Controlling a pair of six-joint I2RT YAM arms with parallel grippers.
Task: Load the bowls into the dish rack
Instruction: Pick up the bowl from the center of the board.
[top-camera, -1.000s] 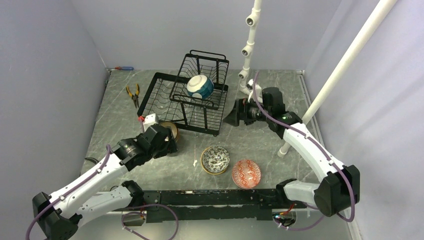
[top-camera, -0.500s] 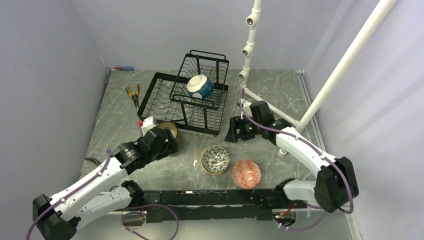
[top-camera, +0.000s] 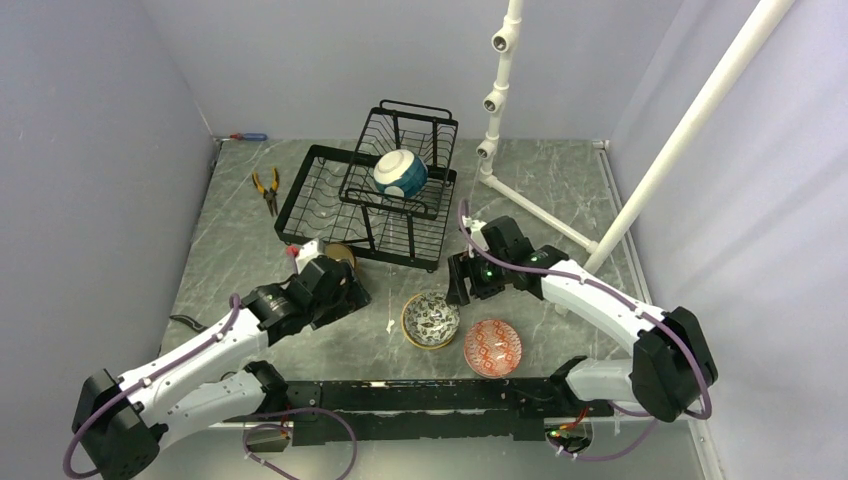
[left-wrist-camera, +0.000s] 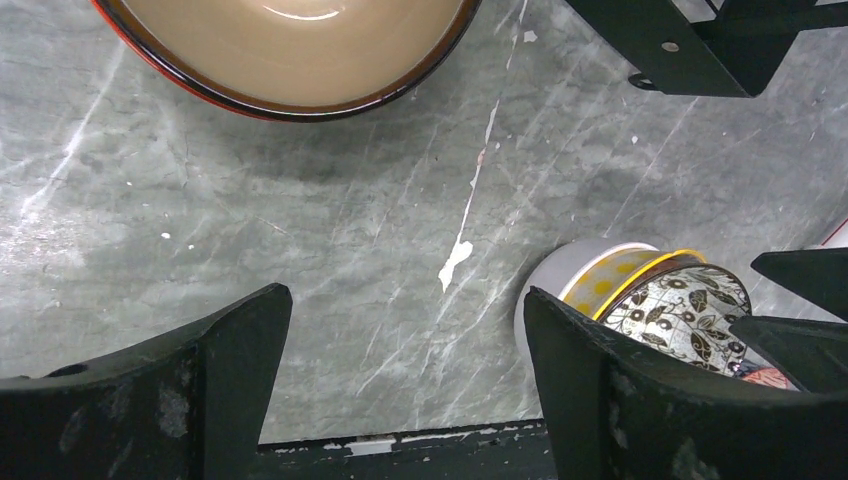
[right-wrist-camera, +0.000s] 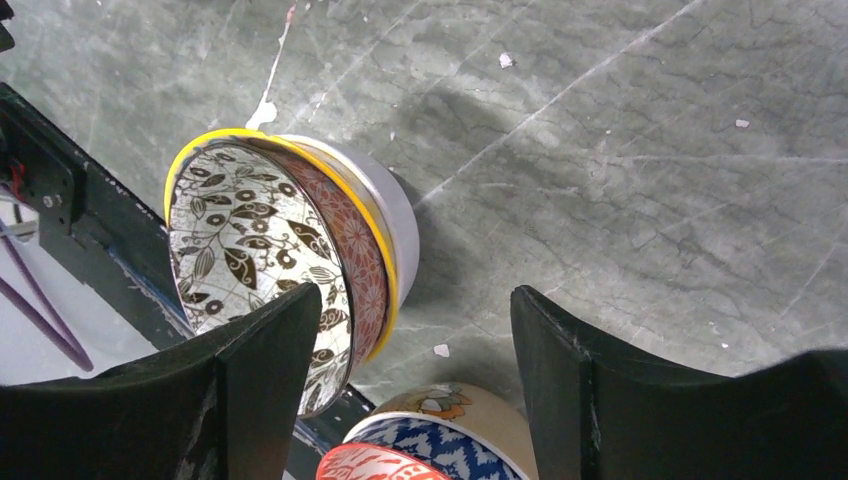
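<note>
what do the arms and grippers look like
The left arm and right arm have white shells, black joints and a purple cable each. The right wrist shows green lights. The left gripper and right gripper are black with broad scuffed fingers.

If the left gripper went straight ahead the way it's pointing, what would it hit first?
Most likely the bare table top, lying just ahead of the left gripper.
</note>
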